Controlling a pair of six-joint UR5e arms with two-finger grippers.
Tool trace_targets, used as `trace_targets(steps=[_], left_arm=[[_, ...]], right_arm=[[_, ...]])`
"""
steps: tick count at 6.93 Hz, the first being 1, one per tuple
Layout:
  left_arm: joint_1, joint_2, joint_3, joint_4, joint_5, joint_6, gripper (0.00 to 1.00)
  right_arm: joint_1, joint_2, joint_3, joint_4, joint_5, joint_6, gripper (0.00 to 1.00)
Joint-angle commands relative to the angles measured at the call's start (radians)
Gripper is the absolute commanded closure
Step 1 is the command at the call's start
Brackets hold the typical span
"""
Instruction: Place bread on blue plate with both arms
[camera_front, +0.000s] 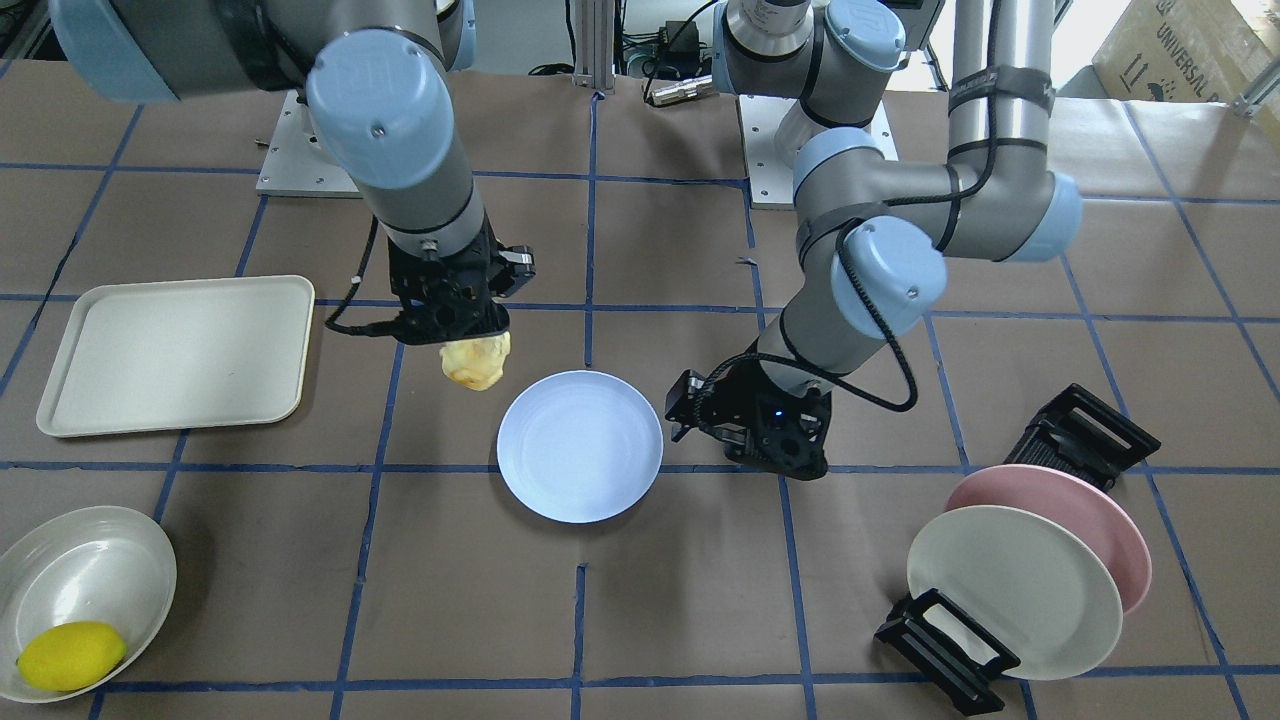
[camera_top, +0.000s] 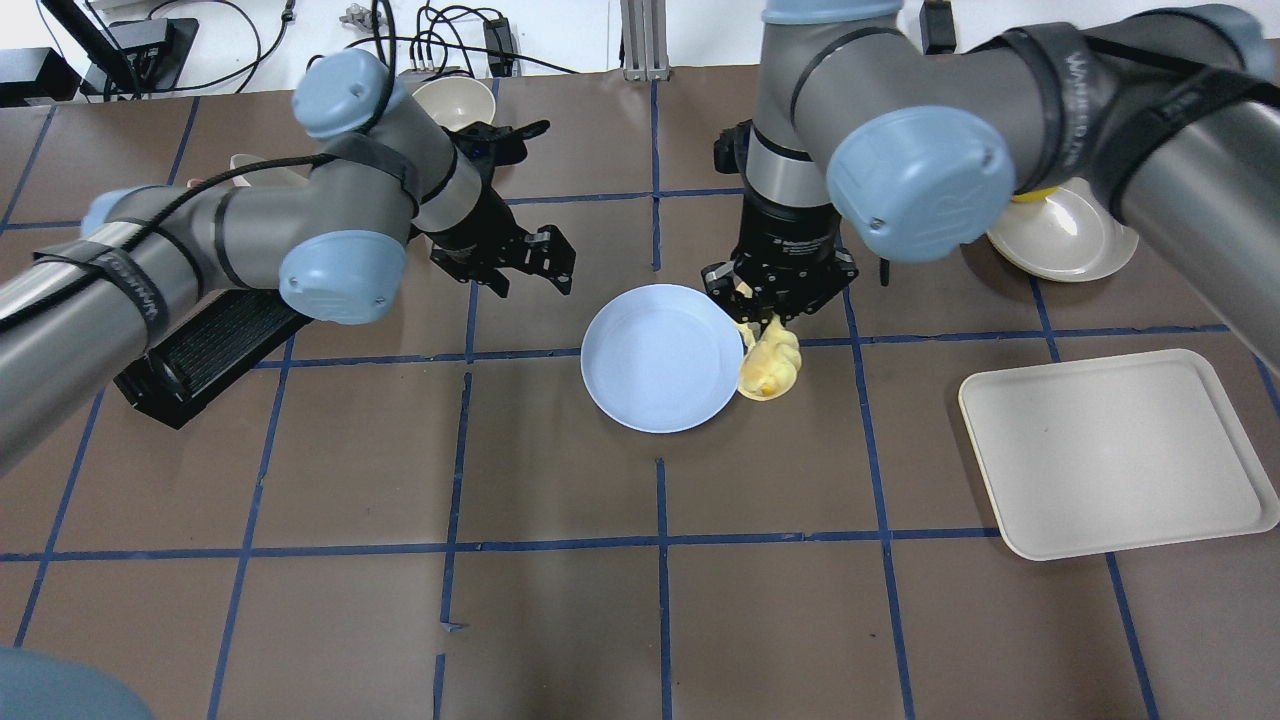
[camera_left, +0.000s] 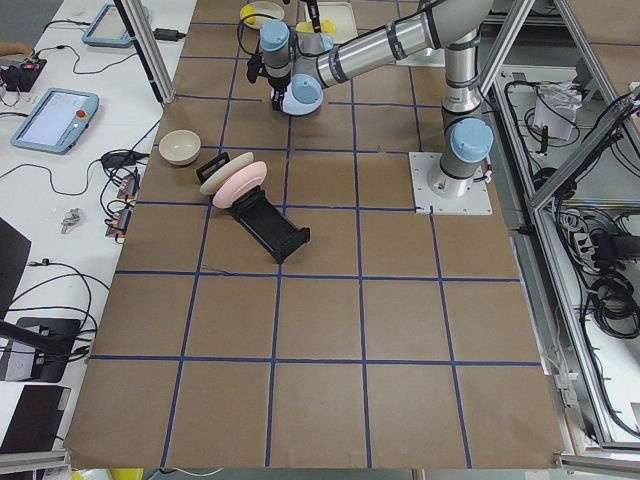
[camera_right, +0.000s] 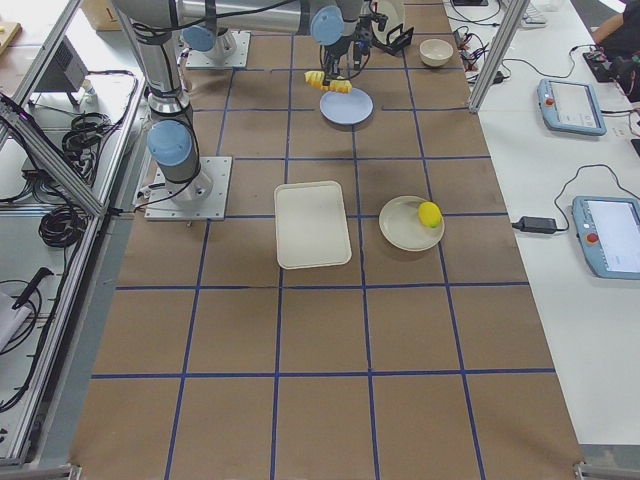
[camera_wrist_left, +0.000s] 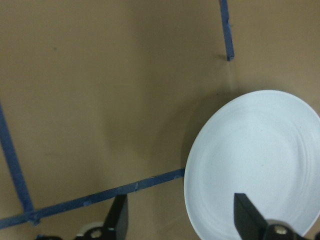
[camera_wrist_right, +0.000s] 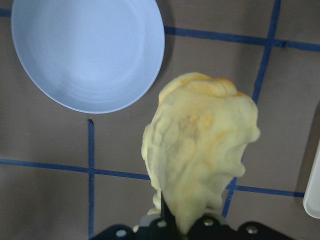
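Note:
The blue plate (camera_front: 580, 446) lies flat on the table between the two arms; it also shows in the overhead view (camera_top: 660, 357) and both wrist views (camera_wrist_left: 255, 160) (camera_wrist_right: 85, 50). My right gripper (camera_front: 455, 318) is shut on one end of the pale-yellow bread (camera_front: 477, 361). The bread (camera_top: 768, 365) hangs end-down above the table just beside the plate's rim, on the robot's right side, and shows in the middle of the right wrist view (camera_wrist_right: 200, 150). My left gripper (camera_top: 533, 285) is open and empty, low on the plate's other side (camera_wrist_left: 182, 222).
A cream tray (camera_front: 180, 352) lies on the robot's right. A cream bowl (camera_front: 60, 570) holds a lemon (camera_front: 72, 655). A black rack (camera_front: 1080, 435) holds a pink plate (camera_front: 1090, 510) and a cream-white plate (camera_front: 1010, 590) on the robot's left. A small bowl (camera_top: 455, 100) stands farther out.

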Motion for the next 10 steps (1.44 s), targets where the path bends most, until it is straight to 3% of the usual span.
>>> trace_targets(steps=[1,4,6,7,9,10], left_arm=[[0.066,0.133,0.046,-0.256,0.116,0.006,0.0],[0.063,0.219,0.191,-0.546,0.246,0.006,0.0],[0.063,0.256,0.198,-0.567,0.312,0.006,0.0],[0.063,0.259,0.204,-0.567,0.309,0.006,0.0],[0.066,0.248,0.27,-0.559,0.301,-0.002,0.0],[0.066,0.267,0.256,-0.547,0.304,-0.011,0.0]], right_arm=[[0.084,0.166,-0.125,-0.069,0.011,0.016,0.92],[0.089,0.324,-0.113,-0.209,0.008,0.013,0.9],[0.089,0.335,-0.048,-0.24,-0.006,0.068,0.17],[0.089,0.332,-0.005,-0.324,-0.007,0.091,0.0],[0.084,0.288,-0.05,-0.34,-0.006,0.075,0.0],[0.076,0.276,-0.075,-0.317,-0.004,0.073,0.0]])
